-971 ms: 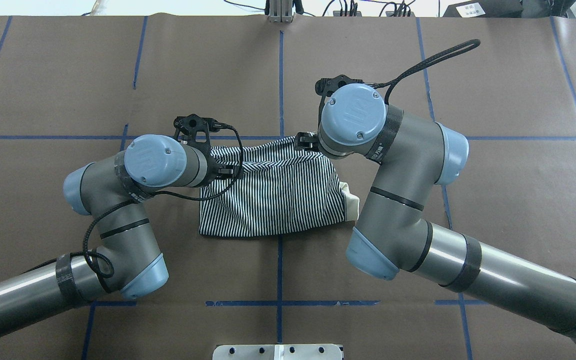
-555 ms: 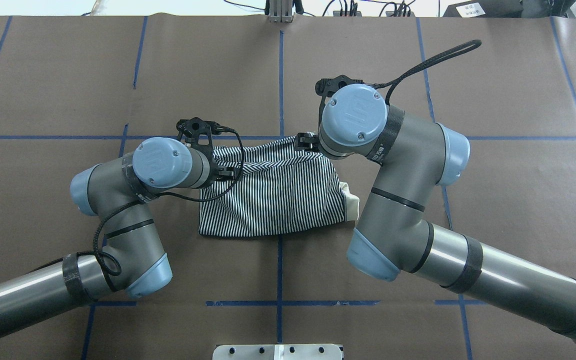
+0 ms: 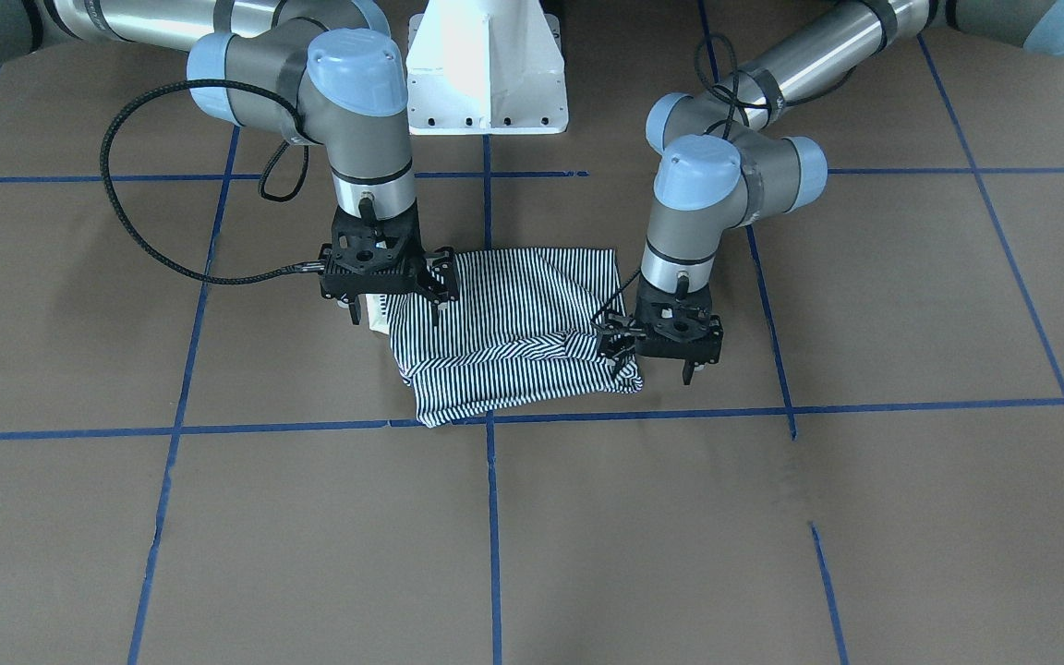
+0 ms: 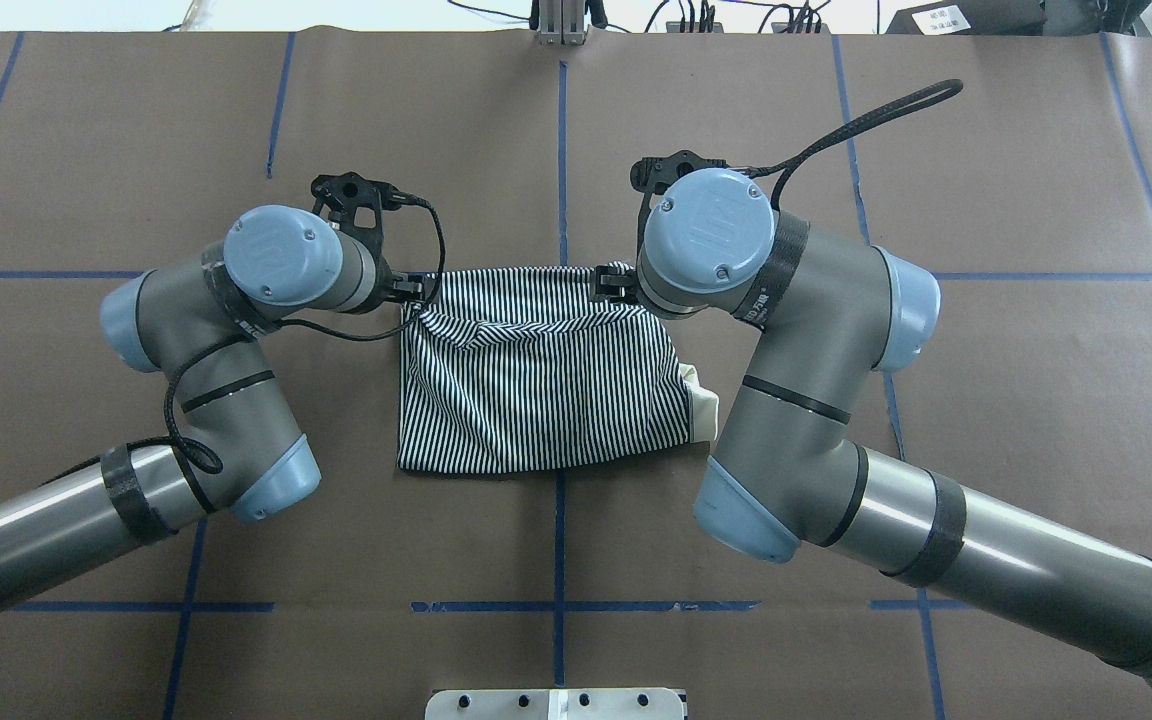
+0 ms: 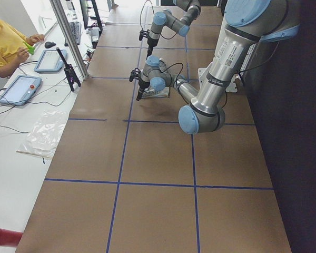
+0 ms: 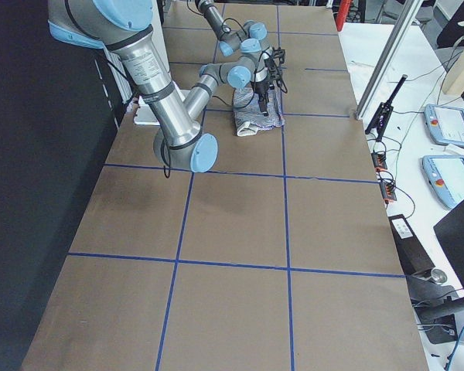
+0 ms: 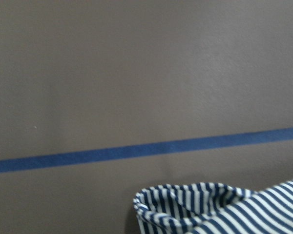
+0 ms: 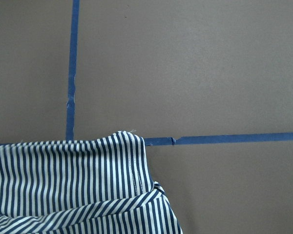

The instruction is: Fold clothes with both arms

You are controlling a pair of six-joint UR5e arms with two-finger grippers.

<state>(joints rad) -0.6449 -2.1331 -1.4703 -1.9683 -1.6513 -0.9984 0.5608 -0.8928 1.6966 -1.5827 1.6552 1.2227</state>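
The striped polo shirt (image 4: 541, 385) lies folded on the brown table (image 4: 1036, 180); our left gripper (image 4: 414, 292) is open near its far left corner, and our right gripper (image 4: 608, 283) is open near the far right corner.

Striped shirt (image 8: 73, 190) beside blue tape (image 8: 71, 68)

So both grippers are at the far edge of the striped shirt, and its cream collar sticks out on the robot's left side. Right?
Not quite. The cream collar sticks out on the robot's right side, beside the right arm, as the overhead view shows. The rest holds: the left gripper and right gripper are both at the far edge of the striped shirt.
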